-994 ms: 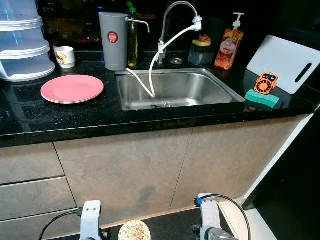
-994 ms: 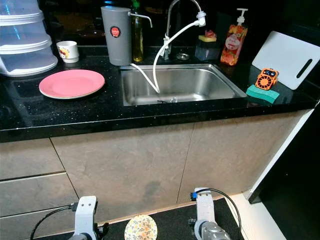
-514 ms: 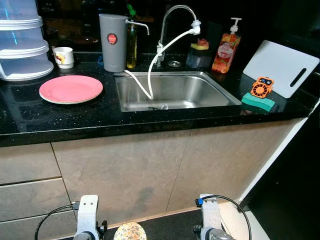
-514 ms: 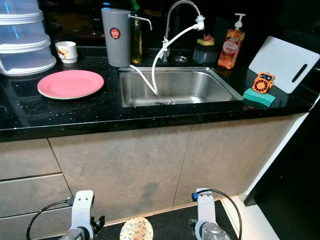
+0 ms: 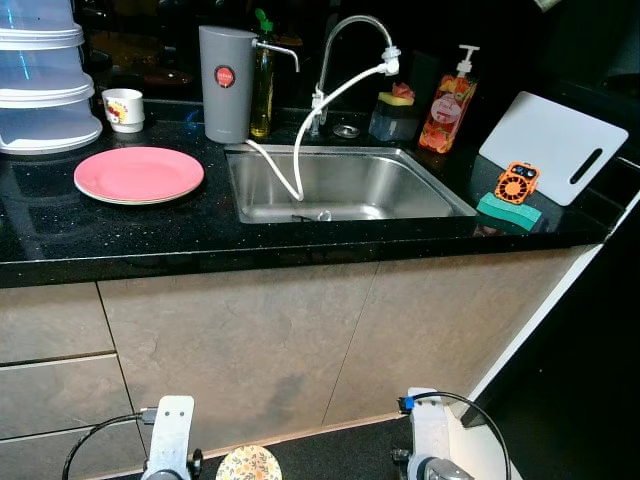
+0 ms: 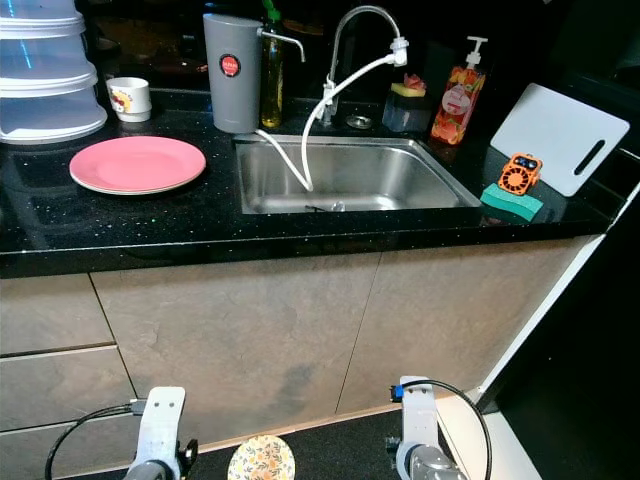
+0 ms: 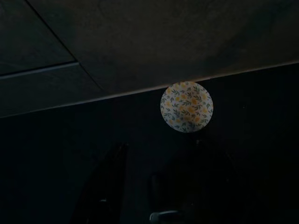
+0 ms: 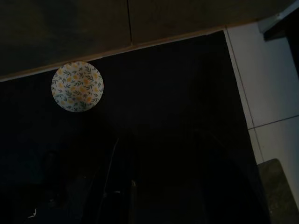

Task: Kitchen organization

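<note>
The black speckled stone worktop [image 5: 150, 235] carries the items grouped by use. The round pink plate [image 5: 139, 175] lies flat on the worktop, to the left of the stainless-steel sink basin [image 5: 340, 184] and close beside it, probably parked there for washing or stacking. Behind it stand the small white printed mug [image 5: 123, 110] and the stack of clear plastic containers [image 5: 40, 75]. The tall grey cylindrical water filter [image 5: 224, 69] stands at the basin's rear left corner; its white hose [image 5: 300, 150] runs to the chrome gooseneck tap [image 5: 350, 45] and drops into the basin, so that any outflow drains. The orange pump soap bottle [image 5: 447, 95] stands behind the basin within reach of the tap. The white cutting board [image 5: 553, 146] leans against the back wall, likely to dry, and the small orange gadget [image 5: 515, 183] rests on the green sponge [image 5: 508, 211] just in front of it.

A small round floral-patterned disc [image 7: 187, 107] lies on the dark floor mat [image 8: 177, 93] at the foot of the cabinet front.

Both arms hang low and idle. The left tool [image 7: 117, 186] and the right tool [image 8: 154, 177] point at the floor in deep shade; it cannot be told whether either is open or closed, and neither grips anything visible.

Compared with the earlier frames, the whole scene sits slightly lower and further left in the head views. This is camera movement. No item on the worktop has changed position.
</note>
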`<state>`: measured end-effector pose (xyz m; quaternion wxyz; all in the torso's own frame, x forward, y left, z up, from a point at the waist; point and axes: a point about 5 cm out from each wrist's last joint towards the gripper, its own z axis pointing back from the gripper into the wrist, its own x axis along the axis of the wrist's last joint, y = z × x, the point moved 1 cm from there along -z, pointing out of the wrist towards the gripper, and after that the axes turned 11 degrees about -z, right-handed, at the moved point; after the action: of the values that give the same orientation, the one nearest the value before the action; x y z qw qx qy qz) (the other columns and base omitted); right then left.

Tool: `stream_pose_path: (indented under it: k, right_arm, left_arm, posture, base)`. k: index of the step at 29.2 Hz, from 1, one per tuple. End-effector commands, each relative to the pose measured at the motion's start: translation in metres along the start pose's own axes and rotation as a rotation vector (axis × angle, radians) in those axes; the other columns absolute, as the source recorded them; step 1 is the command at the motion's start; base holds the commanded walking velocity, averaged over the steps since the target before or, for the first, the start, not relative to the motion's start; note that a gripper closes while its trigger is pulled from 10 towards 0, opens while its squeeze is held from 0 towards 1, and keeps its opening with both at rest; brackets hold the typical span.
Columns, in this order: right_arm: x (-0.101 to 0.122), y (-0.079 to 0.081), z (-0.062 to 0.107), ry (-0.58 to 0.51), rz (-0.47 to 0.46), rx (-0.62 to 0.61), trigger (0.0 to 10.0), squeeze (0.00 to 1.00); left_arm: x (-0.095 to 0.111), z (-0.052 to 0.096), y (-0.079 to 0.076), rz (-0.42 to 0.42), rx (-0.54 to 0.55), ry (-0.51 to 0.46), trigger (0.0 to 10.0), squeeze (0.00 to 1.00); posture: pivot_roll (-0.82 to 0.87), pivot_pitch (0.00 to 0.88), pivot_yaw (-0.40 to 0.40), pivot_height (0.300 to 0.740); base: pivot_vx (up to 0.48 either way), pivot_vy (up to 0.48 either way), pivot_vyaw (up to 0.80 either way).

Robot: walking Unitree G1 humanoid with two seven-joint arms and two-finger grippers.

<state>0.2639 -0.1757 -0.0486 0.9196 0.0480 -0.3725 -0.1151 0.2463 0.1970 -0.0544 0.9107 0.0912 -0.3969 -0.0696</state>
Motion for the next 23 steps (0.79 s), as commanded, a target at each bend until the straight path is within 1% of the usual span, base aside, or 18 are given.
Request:
stream_pose_path:
  k: [1,5,6,7,8,11,13,17,23]
  right_arm:
    - [-0.006,-0.005,0.001,0.010,-0.018,-0.015,10.0,0.00]
    - [-0.009,-0.007,0.002,0.012,-0.025,-0.020,10.0,0.00]
    - [-0.008,-0.009,0.002,0.010,-0.018,-0.025,10.0,0.00]
    - [-0.008,-0.009,0.002,0.008,-0.015,-0.026,10.0,0.00]
    - [-0.008,-0.010,0.002,0.006,-0.016,-0.028,10.0,0.00]
    - [-0.007,-0.009,0.002,0.004,-0.017,-0.029,10.0,0.00]
    - [-0.006,-0.009,0.002,-0.008,-0.042,-0.035,10.0,0.00]
    - [-0.005,-0.009,0.002,-0.014,-0.050,-0.036,10.0,0.00]
    - [-0.006,-0.008,0.002,-0.010,-0.048,-0.029,10.0,0.00]
  left_arm:
    - [-0.006,0.001,0.000,0.014,-0.008,0.005,10.0,0.00]
    - [-0.004,0.001,0.003,-0.012,-0.008,0.000,10.0,0.00]
    - [-0.005,0.001,0.006,-0.034,0.010,0.023,10.0,0.00]
    - [-0.006,0.000,0.007,-0.046,0.019,0.033,10.0,0.00]
    - [-0.005,0.000,0.007,-0.047,0.023,0.033,10.0,0.00]
    - [-0.005,0.000,0.008,-0.045,0.025,0.031,10.0,0.00]
    - [-0.001,0.000,0.008,-0.022,0.015,0.005,10.0,0.00]
    - [0.000,-0.001,0.008,-0.027,0.011,0.003,10.0,0.00]
    - [-0.008,0.001,0.011,-0.017,0.031,0.029,10.0,0.00]
  posture:
    - [0.01,0.038,-0.086,0.740]
    - [0.01,0.038,-0.067,0.740]
    - [0.00,0.040,-0.046,0.740]
    - [0.00,0.040,-0.046,0.740]
    - [0.00,0.039,-0.031,0.740]
    - [0.00,0.040,-0.018,0.740]
    - [-0.02,0.041,0.006,0.740]
    - [-0.02,0.042,0.012,0.740]
    - [-0.01,0.046,0.028,0.740]
  base:
    - [0.000,0.000,0.00]
    - [0.000,0.000,0.00]
    - [0.000,0.000,0.00]
    - [0.000,0.000,0.00]
    - [0.000,0.000,0.00]
    - [0.000,0.000,0.00]
    - [0.000,0.000,0.00]
    - [0.000,0.000,0.00]
    - [0.000,0.000,0.00]
